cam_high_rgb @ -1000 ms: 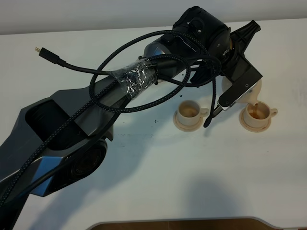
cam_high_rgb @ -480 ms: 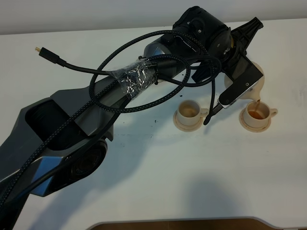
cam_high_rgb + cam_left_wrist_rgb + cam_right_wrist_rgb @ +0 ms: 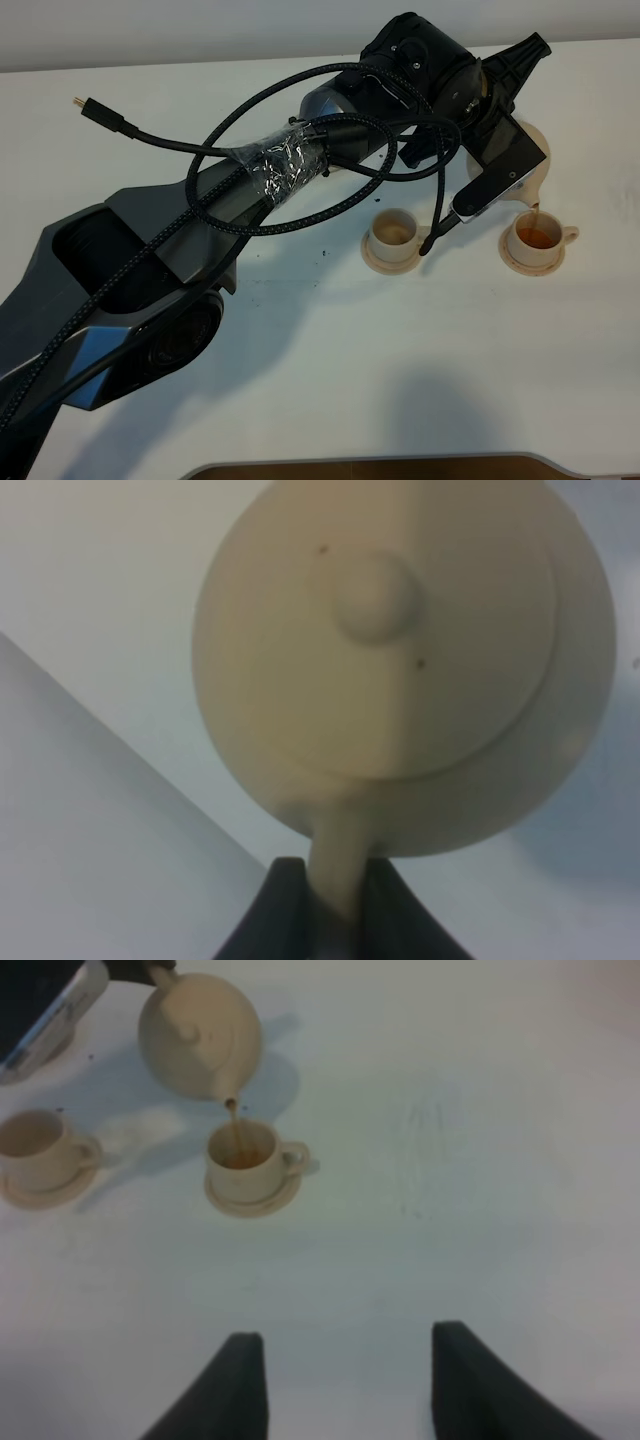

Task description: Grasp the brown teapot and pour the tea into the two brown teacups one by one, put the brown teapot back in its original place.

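The left claw (image 3: 331, 905) is clenched on the loop handle (image 3: 337, 865) of the brown teapot (image 3: 400, 650), its two dark fingers pressed against either side of that handle. The teapot hangs off the counter (image 3: 400, 350), tipped forward with its knobbed lid in place and its short spout pointing down. A thin stream of tea (image 3: 233, 1120) runs from the spout into a brown teacup (image 3: 245, 1155) directly beneath, which stands on its saucer (image 3: 255, 1195) and holds amber liquid. In the high view this cup sits on the right. The other brown teacup (image 3: 393, 232) stands on its own saucer to the left of it, well apart and clear of the pot. The right claw (image 3: 345, 1370) hovers over bare white counter, released, its fingers spread with nothing between them, at a distance from both cups.
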You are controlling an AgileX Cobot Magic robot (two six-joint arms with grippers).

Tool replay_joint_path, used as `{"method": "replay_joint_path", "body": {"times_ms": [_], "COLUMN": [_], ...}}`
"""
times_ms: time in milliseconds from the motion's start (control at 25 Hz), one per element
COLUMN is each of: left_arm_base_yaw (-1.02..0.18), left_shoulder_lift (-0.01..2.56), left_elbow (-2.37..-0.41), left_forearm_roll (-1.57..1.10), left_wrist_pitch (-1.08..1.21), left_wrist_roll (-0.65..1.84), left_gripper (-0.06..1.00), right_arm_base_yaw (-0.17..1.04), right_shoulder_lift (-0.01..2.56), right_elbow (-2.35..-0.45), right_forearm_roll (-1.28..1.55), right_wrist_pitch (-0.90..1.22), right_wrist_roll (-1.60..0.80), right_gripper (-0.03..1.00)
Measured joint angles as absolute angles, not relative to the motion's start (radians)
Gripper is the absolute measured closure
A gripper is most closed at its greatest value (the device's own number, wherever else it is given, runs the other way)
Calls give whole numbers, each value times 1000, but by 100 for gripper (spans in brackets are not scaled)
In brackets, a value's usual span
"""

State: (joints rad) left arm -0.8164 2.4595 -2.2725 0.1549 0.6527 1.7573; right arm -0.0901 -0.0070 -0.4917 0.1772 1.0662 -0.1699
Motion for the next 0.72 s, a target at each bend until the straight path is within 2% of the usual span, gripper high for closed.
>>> {"method": "replay_joint_path", "body": {"times_ms": [720], "left_arm_base_yaw": [-816], "left_shoulder_lift": [2460], "left_elbow": [-2273], "left_forearm_roll": [155], "left_wrist_pitch": [602], "left_wrist_roll": [1856], "left_gripper": [84], "right_arm_base_yaw": [-90], "right_shoulder_lift": [-7], "right_elbow": [-492], "right_forearm_roll": [177], "right_wrist_pitch": [1066], "right_wrist_roll": [-170], "right_gripper": [56]}}
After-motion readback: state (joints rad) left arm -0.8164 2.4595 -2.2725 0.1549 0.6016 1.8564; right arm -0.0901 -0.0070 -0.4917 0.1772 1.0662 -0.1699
